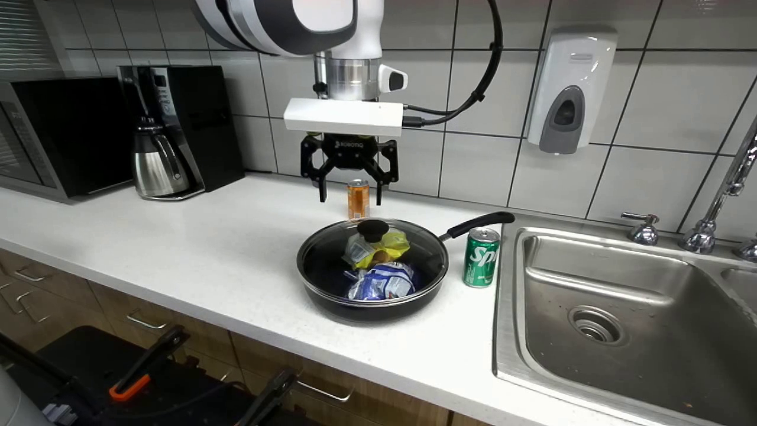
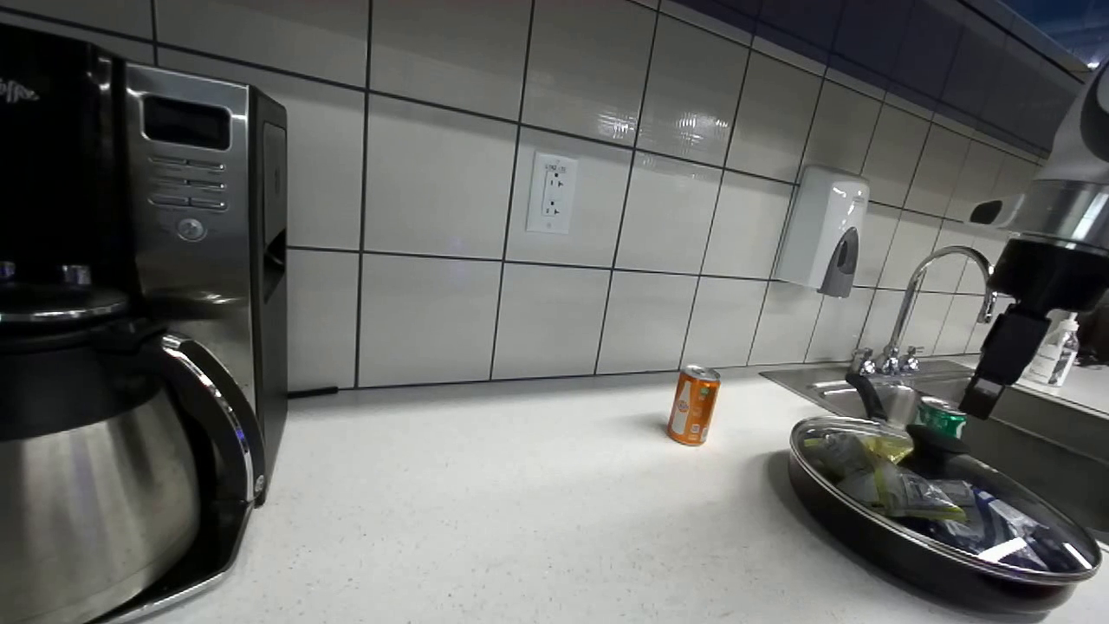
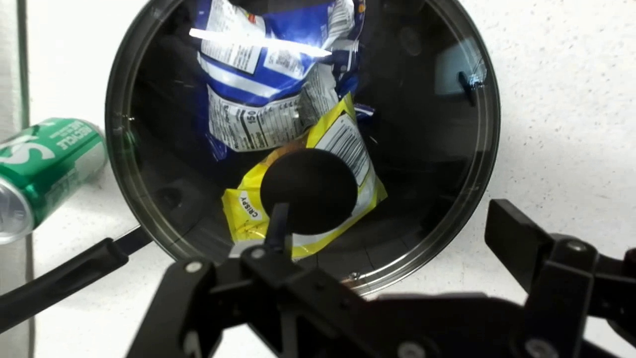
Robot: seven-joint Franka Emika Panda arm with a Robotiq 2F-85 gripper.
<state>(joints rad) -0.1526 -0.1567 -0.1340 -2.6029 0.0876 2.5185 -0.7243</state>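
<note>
Black fingers [image 1: 322, 190] of the gripper [image 1: 350, 200] stand wide and empty at upper centre in an exterior view. Nearest below, a round knob [image 1: 372, 230] tops the glass lid [image 1: 330, 257]; the wrist view shows it off the gap's middle, likely favouring one finger, though height is hard to judge. Beneath, a black pan [image 1: 369, 311] holds snack bags [image 3: 268, 89]; a green can [image 1: 482, 260] stands by the steel sink [image 1: 508, 331].
</note>
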